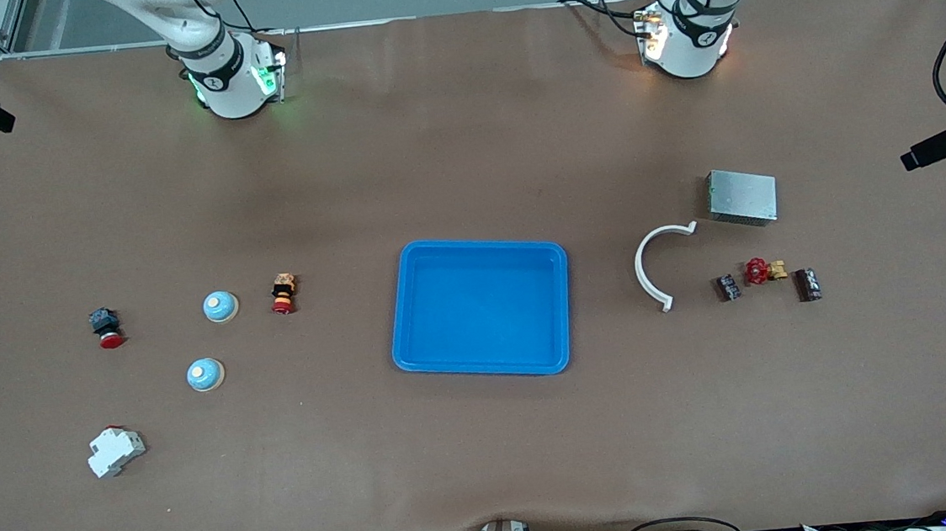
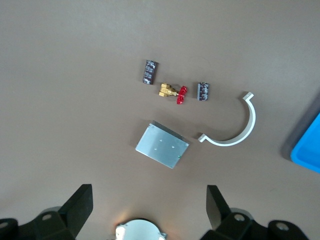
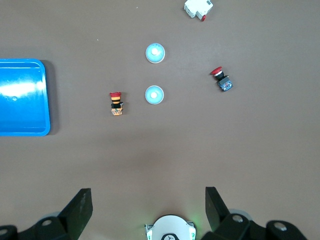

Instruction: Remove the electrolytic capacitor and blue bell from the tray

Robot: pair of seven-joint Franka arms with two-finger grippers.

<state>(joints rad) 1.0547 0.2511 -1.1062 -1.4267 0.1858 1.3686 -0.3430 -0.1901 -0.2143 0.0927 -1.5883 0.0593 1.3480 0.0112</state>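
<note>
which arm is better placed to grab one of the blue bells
Right. Both blue bells lie toward the right arm's end, in plain sight of the open right tool. The open left tool faces the capacitors at the left arm's end.

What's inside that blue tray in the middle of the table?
Nothing: the tray shows only its bare blue floor. Its rim is low, so nothing inside is hidden.

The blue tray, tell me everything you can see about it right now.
The blue tray is a shallow bright-blue rectangle of glossy plastic with rounded corners and a raised rim. It lies flat on the brown table, about midway between the two arms' ends. Nothing lies in it, and nothing touches it but the table. Neither gripper is near it.
</note>
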